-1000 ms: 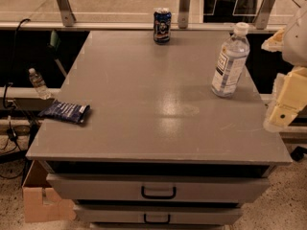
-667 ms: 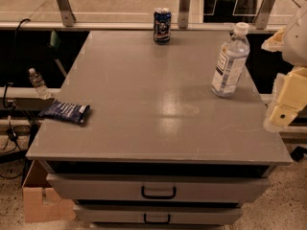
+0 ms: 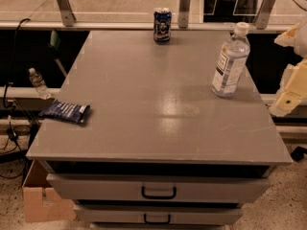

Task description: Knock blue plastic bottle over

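The blue plastic bottle (image 3: 230, 61) stands upright near the right edge of the grey tabletop (image 3: 153, 104). It is clear and bluish, with a white cap and a white-and-blue label. My gripper (image 3: 289, 92) shows as cream-coloured parts at the right edge of the view, just off the table's right side. It is to the right of the bottle and a little nearer the camera, and it does not touch the bottle.
A dark blue drink can (image 3: 162, 25) stands at the table's back edge. A dark blue snack bag (image 3: 65, 111) lies at the left edge. A tiny clear bottle (image 3: 38, 83) stands left of the table. Drawers (image 3: 158, 191) face front; a cardboard box (image 3: 43, 202) sits on the floor.
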Action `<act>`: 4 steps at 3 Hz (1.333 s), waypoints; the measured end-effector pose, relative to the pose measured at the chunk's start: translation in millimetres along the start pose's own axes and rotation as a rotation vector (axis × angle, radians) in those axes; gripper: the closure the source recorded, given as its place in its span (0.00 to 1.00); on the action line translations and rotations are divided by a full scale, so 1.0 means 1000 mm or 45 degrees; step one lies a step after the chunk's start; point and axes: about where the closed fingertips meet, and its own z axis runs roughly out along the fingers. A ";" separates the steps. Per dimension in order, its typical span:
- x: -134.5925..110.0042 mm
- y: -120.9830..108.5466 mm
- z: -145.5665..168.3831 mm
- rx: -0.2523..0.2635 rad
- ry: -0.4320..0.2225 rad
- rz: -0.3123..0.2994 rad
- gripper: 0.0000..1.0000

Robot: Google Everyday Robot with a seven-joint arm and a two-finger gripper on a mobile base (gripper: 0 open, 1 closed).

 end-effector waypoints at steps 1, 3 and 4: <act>0.017 -0.032 0.024 -0.026 -0.107 0.104 0.00; -0.022 -0.051 0.071 -0.204 -0.385 0.149 0.00; -0.060 -0.034 0.072 -0.296 -0.490 0.088 0.00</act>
